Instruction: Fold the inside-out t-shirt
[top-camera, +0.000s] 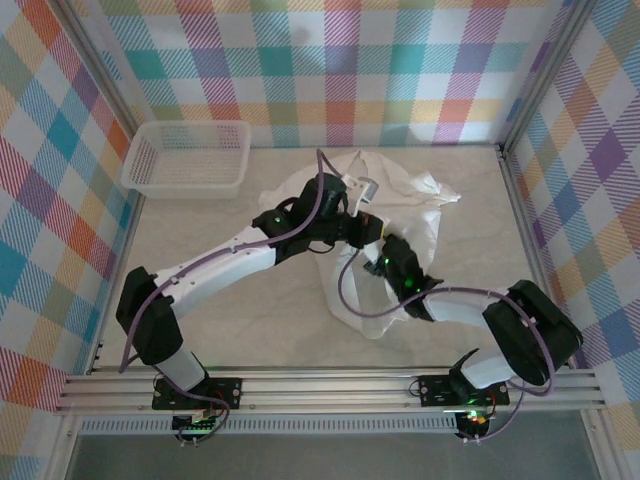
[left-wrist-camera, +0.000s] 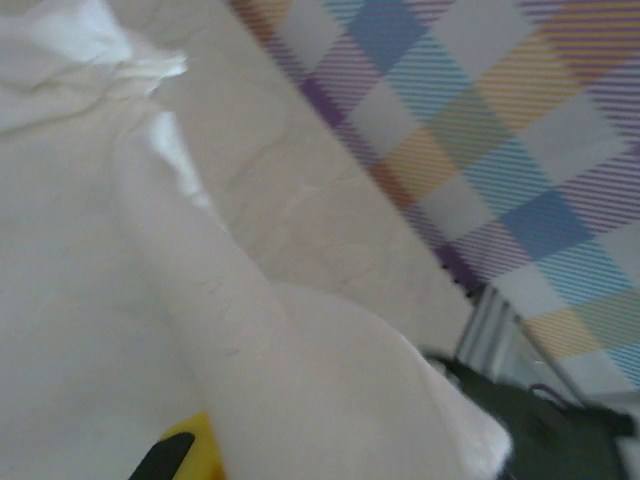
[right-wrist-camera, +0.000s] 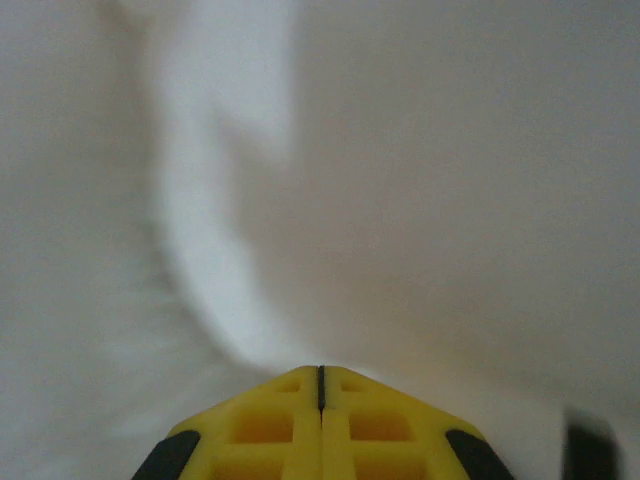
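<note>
**Both jaws clenched in a limp shirt**

The right gripper (right-wrist-camera: 320, 385) is pressed shut against the shirt (top-camera: 425, 215); whether it has caught any cloth is unclear. The left gripper (top-camera: 360, 190) pinches a raised ridge. The fabric is thin, slippery and floppy, so take it by hems or shoulders. The shirt lies crumpled centre-right. Both arms bend inward over it.
</note>
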